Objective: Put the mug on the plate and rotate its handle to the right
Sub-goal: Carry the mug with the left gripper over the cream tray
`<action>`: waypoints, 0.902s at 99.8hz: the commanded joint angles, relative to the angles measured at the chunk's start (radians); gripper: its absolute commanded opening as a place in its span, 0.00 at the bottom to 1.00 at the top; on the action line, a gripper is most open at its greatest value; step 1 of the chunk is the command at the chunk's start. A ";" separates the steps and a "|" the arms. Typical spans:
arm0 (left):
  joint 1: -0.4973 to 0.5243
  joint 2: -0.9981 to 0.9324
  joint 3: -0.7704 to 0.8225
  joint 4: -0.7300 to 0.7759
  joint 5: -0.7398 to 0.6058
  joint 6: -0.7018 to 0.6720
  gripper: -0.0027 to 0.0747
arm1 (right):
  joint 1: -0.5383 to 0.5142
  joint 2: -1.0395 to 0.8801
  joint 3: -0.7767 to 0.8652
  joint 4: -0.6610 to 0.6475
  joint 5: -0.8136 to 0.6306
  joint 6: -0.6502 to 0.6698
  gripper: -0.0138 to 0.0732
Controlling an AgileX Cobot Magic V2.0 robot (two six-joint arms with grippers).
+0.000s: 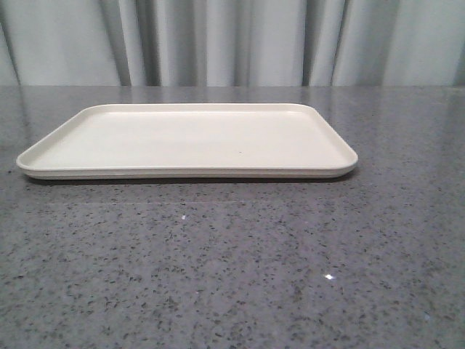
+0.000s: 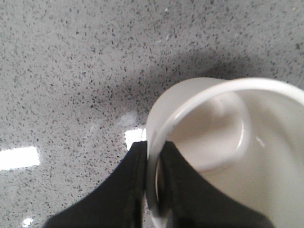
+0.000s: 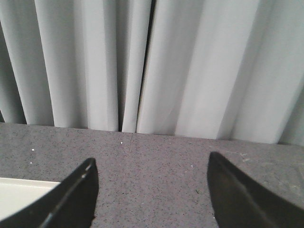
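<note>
On the left side, the left gripper (image 2: 153, 190) is clamped on the thin rim of the white cylindrical mug (image 2: 228, 142): one black finger (image 2: 118, 194) presses the outer wall and the other sits inside the cup, pinching the smooth, glossy wall between them. The mug is seen from above, its round mouth open and its pale bottom visible; its handle does not show in any view. Below it lies the speckled grey stone desk (image 2: 71, 71), polished enough to mirror bright patches of light. Neither the mug nor this arm shows in the front view.

In the middle of the desk rests the large flat cream-white rectangular plate (image 1: 43, 156), matte, with rounded corners and a low raised rim, nothing standing on it.

To the right, the right gripper (image 3: 152, 199) hangs with its two black tapered fingers spread wide, nothing between them, looking toward pale pleated curtains (image 3: 152, 61) beyond the desk edge. A corner of the plate peeks in beside one finger.
</note>
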State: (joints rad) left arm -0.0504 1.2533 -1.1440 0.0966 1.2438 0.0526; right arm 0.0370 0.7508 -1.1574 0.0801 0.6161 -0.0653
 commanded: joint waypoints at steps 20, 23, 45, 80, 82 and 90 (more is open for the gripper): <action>0.002 -0.018 -0.072 -0.014 -0.004 0.004 0.01 | 0.002 0.005 -0.031 -0.007 -0.076 -0.008 0.73; 0.002 -0.018 -0.074 -0.018 -0.007 0.004 0.01 | 0.002 0.005 -0.031 -0.007 -0.076 -0.008 0.73; 0.002 -0.018 -0.103 -0.127 -0.050 0.030 0.01 | 0.002 0.005 -0.031 -0.007 -0.076 -0.008 0.73; -0.097 0.067 -0.298 -0.323 -0.062 0.086 0.01 | 0.002 0.005 -0.031 -0.007 -0.075 -0.008 0.73; -0.112 0.077 -0.310 -0.323 -0.062 0.086 0.01 | 0.002 0.005 -0.031 -0.007 -0.075 -0.008 0.73; -0.172 0.118 -0.350 -0.323 -0.066 0.074 0.01 | 0.002 0.005 -0.031 -0.007 -0.075 -0.008 0.73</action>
State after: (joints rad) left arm -0.1703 1.3620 -1.4285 -0.1905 1.2223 0.1355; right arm 0.0370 0.7508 -1.1574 0.0801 0.6173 -0.0653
